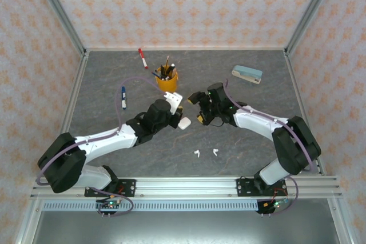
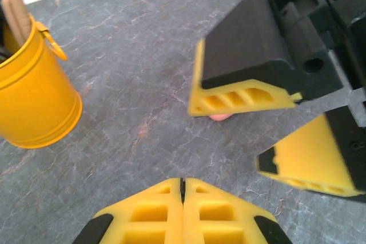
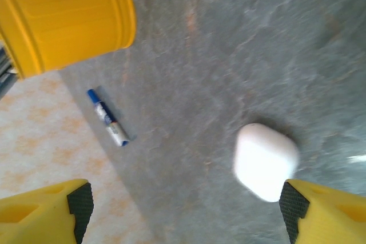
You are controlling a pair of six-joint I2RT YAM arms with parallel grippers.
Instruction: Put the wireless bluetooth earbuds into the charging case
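White earbuds (image 1: 196, 153) are lying on the desk (image 1: 166, 161) near the arm bases, apart from the white charging case (image 1: 183, 123). Left pincer (image 2: 183, 190) is pressing its fingers together, empty; right pincer (image 3: 186, 207) is gaping wide near the case.

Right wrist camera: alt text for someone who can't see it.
A white pebble-shaped plastic case lies on the grey marbled table near one yellow finger of the open right gripper. A yellow metal bucket and a blue marker pen sit beyond.
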